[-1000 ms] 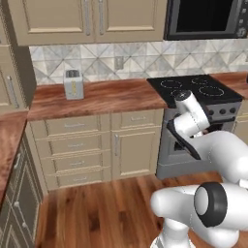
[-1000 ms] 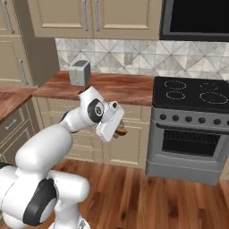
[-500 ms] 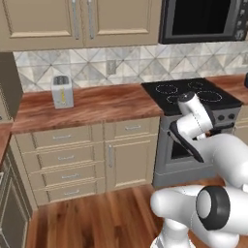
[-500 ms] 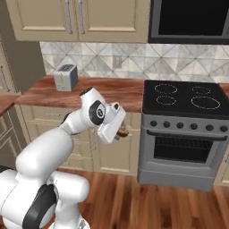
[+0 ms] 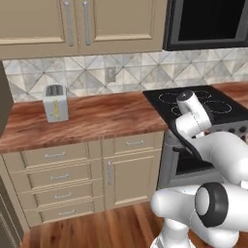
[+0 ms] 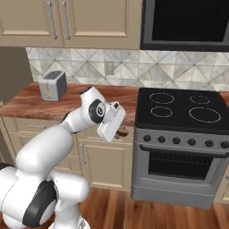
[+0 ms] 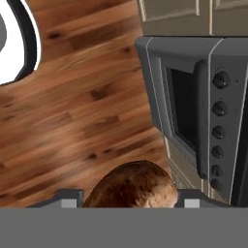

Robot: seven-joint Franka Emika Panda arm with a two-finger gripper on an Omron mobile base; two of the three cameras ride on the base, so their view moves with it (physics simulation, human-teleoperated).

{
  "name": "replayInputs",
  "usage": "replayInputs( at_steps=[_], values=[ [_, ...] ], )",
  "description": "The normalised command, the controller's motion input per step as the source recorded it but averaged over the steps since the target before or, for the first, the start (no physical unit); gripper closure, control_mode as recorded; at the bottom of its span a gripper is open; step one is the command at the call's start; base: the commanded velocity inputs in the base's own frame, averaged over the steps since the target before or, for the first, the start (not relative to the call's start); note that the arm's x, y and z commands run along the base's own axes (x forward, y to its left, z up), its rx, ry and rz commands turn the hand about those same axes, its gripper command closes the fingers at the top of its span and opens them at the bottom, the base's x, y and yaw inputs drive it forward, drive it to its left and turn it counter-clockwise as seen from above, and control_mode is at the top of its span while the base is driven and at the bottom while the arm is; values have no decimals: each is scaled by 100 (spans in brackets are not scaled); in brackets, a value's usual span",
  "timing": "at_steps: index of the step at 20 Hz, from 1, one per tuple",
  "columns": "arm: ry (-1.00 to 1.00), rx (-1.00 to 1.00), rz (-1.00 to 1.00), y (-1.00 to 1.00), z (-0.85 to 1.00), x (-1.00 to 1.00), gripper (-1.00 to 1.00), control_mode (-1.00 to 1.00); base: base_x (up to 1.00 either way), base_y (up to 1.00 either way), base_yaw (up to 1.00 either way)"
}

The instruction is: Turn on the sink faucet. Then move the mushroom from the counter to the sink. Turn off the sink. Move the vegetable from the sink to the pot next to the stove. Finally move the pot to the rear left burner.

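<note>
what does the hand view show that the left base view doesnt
Hand view alone: a brown mushroom sitting between the gripper fingertips, with wooden floor beneath it, and the oven door and knob column seen close, turned on their side.
Left base view alone: the toaster on the wooden counter, the cooktop burners, upper cabinets, the microwave, and the arm's white body.
Shared: the stove front and the wood floor.

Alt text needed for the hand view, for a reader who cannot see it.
A brown mushroom sits gripped in the hand, seen from above the wooden floor. To the right stands the grey oven front with its row of dark knobs.
</note>
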Motion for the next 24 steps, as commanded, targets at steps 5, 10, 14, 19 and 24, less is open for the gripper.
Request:
replayInputs(
  at_steps=[5, 10, 14, 19, 24],
  values=[
    [0, 0, 0, 0, 0, 0, 100, 100, 35, -65, 1],
    [0, 0, 0, 0, 0, 0, 100, 100, 34, -70, 2],
    [0, 0, 0, 0, 0, 0, 100, 100, 38, -67, 2],
    [0, 0, 0, 0, 0, 0, 100, 100, 42, -67, 4],
    [0, 0, 0, 0, 0, 0, 100, 100, 43, -66, 5]
  ],
)
